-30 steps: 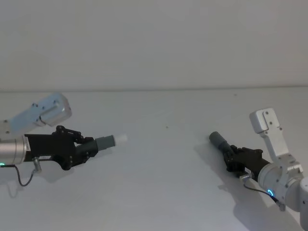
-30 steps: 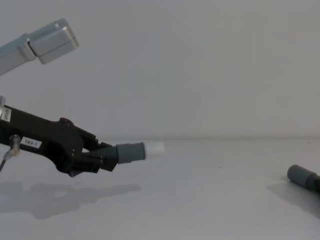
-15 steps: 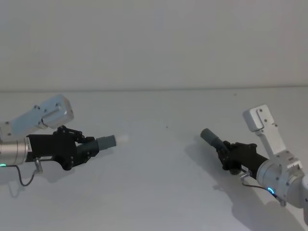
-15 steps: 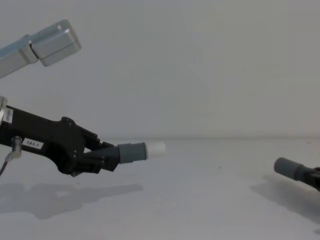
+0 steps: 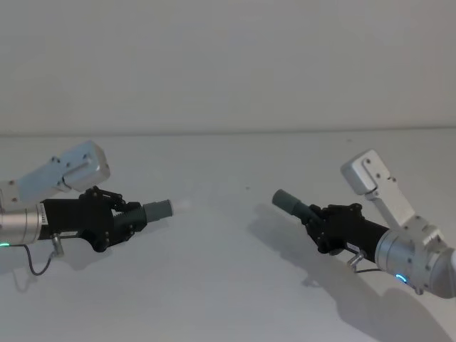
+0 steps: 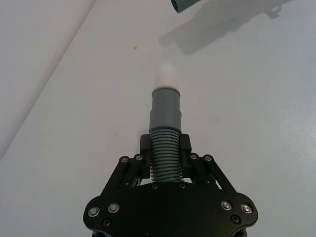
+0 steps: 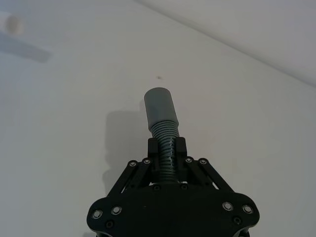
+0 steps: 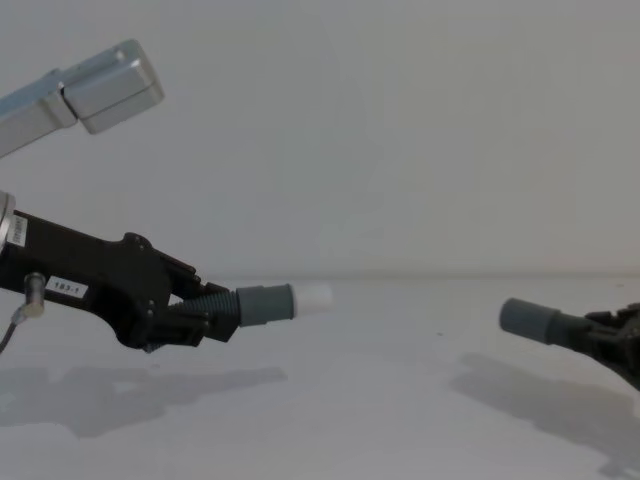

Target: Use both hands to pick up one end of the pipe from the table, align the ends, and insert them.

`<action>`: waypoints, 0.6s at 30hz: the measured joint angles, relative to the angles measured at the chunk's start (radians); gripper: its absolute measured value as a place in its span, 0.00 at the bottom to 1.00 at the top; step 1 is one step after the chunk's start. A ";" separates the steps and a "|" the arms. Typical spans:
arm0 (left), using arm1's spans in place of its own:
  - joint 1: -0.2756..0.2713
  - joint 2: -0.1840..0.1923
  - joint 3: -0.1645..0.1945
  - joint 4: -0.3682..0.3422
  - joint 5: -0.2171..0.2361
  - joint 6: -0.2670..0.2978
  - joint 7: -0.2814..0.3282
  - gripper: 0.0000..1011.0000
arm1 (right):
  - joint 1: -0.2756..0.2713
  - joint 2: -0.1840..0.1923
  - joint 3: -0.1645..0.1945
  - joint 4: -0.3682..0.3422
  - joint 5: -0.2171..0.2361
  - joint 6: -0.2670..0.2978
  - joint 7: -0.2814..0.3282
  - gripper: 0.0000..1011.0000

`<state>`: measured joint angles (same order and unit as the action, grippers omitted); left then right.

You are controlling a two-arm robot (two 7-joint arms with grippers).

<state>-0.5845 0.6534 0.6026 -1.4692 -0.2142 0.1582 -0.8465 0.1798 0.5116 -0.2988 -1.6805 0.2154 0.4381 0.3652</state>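
Observation:
My left gripper (image 5: 135, 218) (image 8: 210, 310) is shut on the ribbed hose of one pipe piece (image 6: 164, 155), held above the table (image 5: 228, 285) at the left. Its grey cuff (image 5: 157, 210) (image 8: 264, 303) ends in a white tip (image 8: 313, 296) (image 6: 166, 75) pointing right. At the right, my right gripper (image 5: 313, 224) (image 7: 167, 148) is shut on the other pipe piece, whose plain grey cuff (image 5: 287, 202) (image 8: 528, 320) (image 7: 160, 109) points left toward the first. A wide gap separates the two ends. In the left wrist view the far cuff (image 6: 185, 4) shows at the edge.
The white table runs back to a pale wall (image 5: 228, 64). Shadows of both arms lie on the surface under them. A small dark speck (image 5: 247, 189) marks the table between the two ends.
My right gripper has lifted its pipe piece and carried it leftward toward the middle, narrowing the gap. The left gripper with its piece has stayed almost still.

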 joint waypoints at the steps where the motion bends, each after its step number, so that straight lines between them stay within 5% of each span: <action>1: 0.000 0.000 0.000 0.000 0.000 0.000 0.000 0.30 | 0.008 0.010 -0.010 0.000 -0.003 -0.006 0.017 0.18; 11: 0.000 0.001 0.001 -0.001 0.001 -0.002 0.001 0.30 | 0.070 0.057 -0.076 0.018 -0.026 -0.044 0.129 0.18; 18: 0.000 0.001 0.001 -0.001 0.002 -0.003 0.002 0.30 | 0.163 0.072 -0.150 0.073 -0.061 -0.084 0.228 0.18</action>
<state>-0.5845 0.6541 0.6040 -1.4700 -0.2121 0.1554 -0.8444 0.3428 0.5832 -0.4492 -1.6071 0.1545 0.3540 0.5928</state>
